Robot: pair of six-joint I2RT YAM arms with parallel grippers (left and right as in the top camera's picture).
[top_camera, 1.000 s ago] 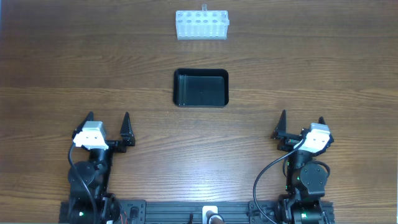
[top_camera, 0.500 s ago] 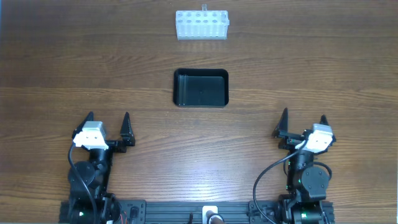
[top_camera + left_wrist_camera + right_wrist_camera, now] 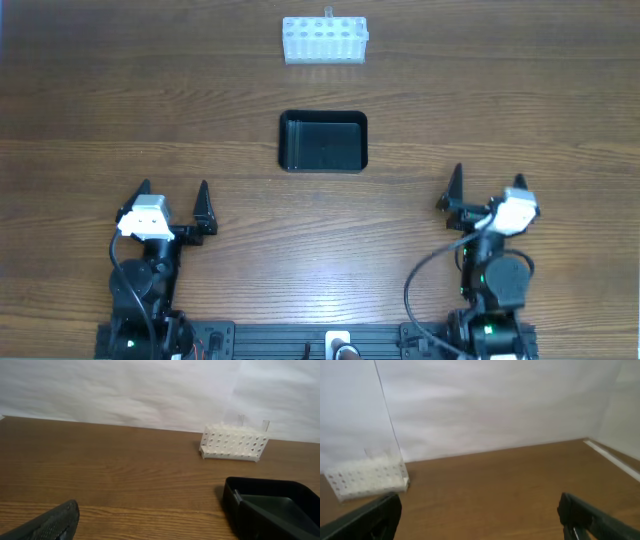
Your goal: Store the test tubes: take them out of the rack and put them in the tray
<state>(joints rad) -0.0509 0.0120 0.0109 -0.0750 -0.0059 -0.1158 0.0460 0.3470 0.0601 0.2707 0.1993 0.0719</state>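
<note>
The rack (image 3: 325, 40) with test tubes (image 3: 240, 420) stands at top centre, the tray (image 3: 323, 141) below it, apart. Both jaws stand wide open, empty. Step in hand: first approach. The next move likely calls for one arm reaching the rack.

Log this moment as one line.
left gripper open | right gripper open | clear test tubes in white plastic rack | black rectangular tray holding one clear test tube

The rack (image 3: 325, 40) shows white, dotted with rows of round holes, on a warm brown desk (image 3: 150, 100) streaked with wood grain. Tray (image 3: 323, 114), glossy black; left pincer (image 3: 174, 186) and right pincer (image 3: 488, 176), black with white blocks.
</note>
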